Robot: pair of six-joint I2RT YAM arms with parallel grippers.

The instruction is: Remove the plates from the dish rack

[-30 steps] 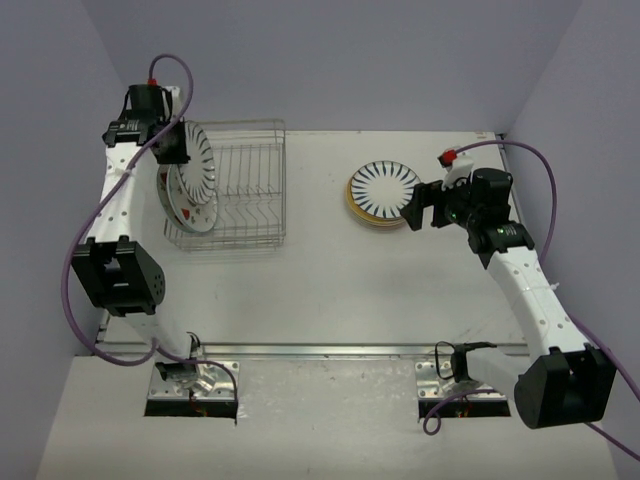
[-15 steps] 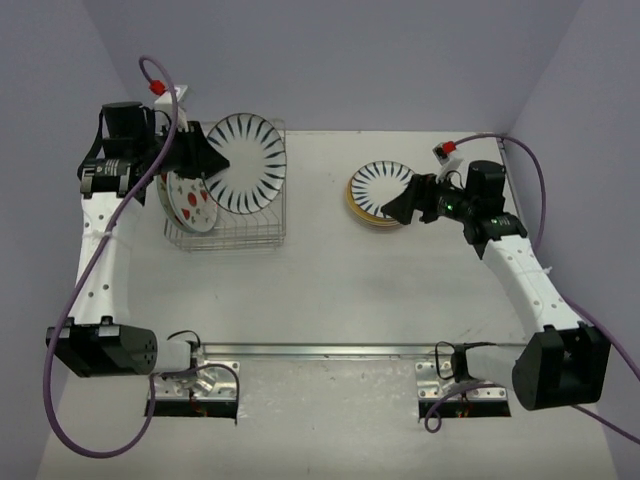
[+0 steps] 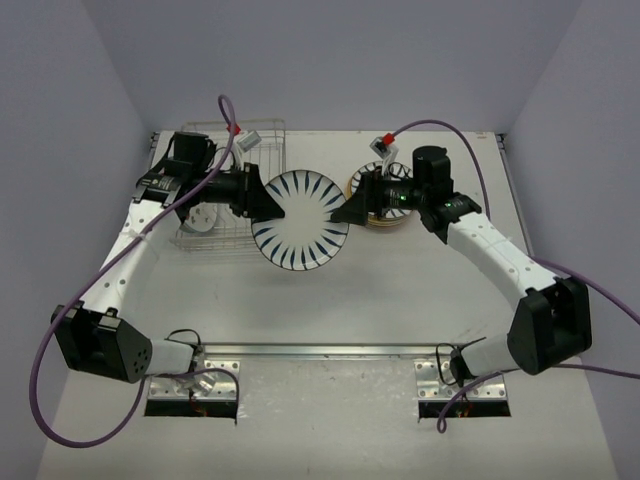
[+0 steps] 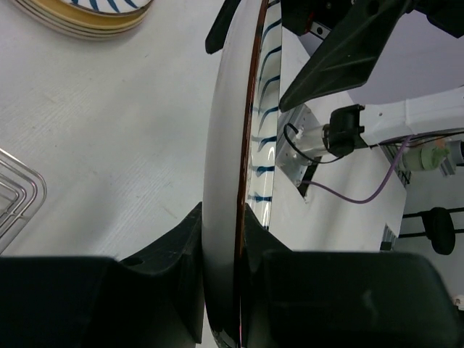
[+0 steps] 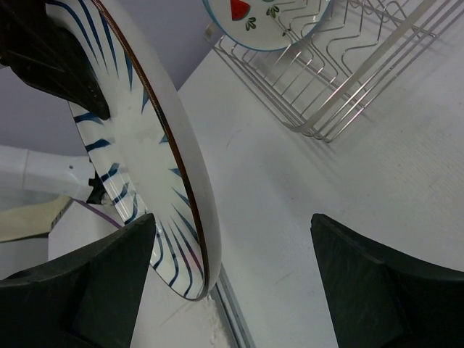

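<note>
White table (image 3: 330, 300) enclosed by pale lavender walls (image 3: 330, 60), seen from above with both arms reaching toward the middle.

Left gripper (image 3: 272, 205): its two fingers (image 4: 190, 239) are clamped on the rim of a white striped plate (image 3: 300, 222). The plate is held above the table between the dish rack (image 3: 225, 238) and the stack of plates (image 3: 385, 224). In the overhead view its patterned face is turned up toward the camera. In the left wrist view it appears edge-on, with a thin brown line along the rim.

Right gripper (image 3: 342, 215): the jaws stand wide apart, one on each side of the plate's rim, opposite the left gripper. The right wrist view shows a clear gap on one side of the rim. Whether the other finger touches the plate cannot be told.

Dish rack: silver wire, at the back left of the table, with a red-wedge plate (image 3: 200, 216) standing in it.

Stack of plates: lies flat on the table right of centre, partly hidden under the right arm. Its top plate bears the same dark radial stripes.
</note>
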